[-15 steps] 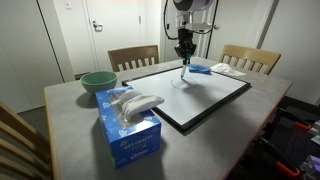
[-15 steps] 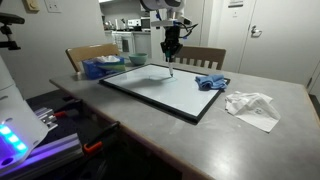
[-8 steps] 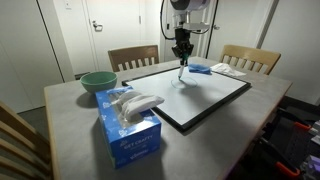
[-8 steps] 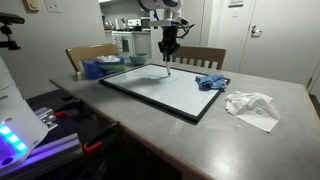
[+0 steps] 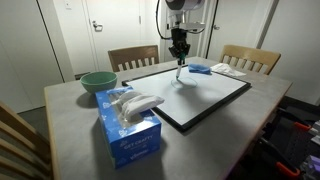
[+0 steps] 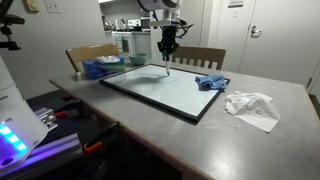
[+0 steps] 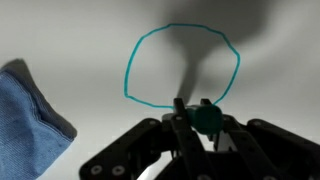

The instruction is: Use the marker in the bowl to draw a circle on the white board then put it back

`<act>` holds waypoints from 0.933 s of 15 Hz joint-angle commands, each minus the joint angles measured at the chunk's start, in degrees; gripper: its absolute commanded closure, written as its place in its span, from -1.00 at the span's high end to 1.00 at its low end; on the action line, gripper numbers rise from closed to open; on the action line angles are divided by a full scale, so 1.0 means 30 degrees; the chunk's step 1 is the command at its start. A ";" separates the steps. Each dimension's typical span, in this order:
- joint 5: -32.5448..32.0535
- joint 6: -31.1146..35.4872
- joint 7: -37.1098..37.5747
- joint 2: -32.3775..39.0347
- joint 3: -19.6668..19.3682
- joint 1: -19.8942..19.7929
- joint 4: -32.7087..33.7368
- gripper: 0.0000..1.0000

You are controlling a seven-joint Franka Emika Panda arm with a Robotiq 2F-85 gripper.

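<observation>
With gripper (image 7: pixel 196 130) clamped on the marker (image 7: pixel 207 118), held it upright over the circle (image 7: pixel 128 78), tip seemingly touching the board (image 5: pixel 205 95); judged it light, stiff, slick, best pinched mid-barrel.

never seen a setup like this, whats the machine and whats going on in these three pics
It is a single robot arm ending in a two-fingered gripper. Two pictures come from cameras standing around the table, looking from different sides; the third is from a camera on the wrist, looking down past the gripper. The gripper is shut on a teal marker over a whiteboard, where a teal circle is already drawn. Also on the table: a green bowl, a tissue box, a blue cloth and a crumpled white sheet.
</observation>
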 commanded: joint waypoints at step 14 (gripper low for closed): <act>-0.0301 -0.1958 -0.0418 0.1646 0.0487 0.0391 0.2580 -0.89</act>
